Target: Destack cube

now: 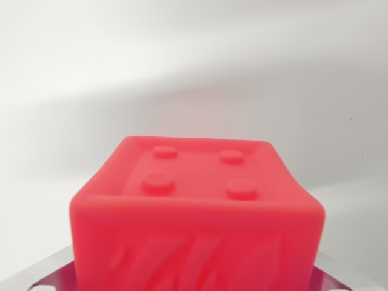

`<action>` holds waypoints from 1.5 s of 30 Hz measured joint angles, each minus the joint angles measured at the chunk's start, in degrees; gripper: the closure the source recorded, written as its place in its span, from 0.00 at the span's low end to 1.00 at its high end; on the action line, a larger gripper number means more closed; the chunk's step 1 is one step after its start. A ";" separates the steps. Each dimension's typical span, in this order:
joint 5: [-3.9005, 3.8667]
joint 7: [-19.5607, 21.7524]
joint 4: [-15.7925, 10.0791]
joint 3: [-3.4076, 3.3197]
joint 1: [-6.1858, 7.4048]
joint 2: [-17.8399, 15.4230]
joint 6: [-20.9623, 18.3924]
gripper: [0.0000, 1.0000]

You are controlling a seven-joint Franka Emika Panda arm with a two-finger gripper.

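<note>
We find the red cube, four studs up, filling the lower centre of the wrist view directly ahead of the camera, already held between the gripper's fingers, only grey metal showing beneath.

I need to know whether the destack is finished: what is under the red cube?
Under the red cube, only grey metal parts show at both lower corners of the wrist view. The cube fills the frame's bottom and hides its own underside, so whether another cube sits below cannot be told.
</note>
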 joint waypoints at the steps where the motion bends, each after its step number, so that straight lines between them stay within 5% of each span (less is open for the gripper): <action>1: 0.00 0.00 0.04 0.00 0.00 0.22 0.15 1.00; 30: 0.06 0.00 1.80 0.27 -0.20 6.64 4.87 1.00; 31: 0.06 0.00 1.80 0.27 -0.20 6.67 4.89 0.00; 45: 0.06 0.00 1.82 0.28 -0.21 6.70 4.94 0.00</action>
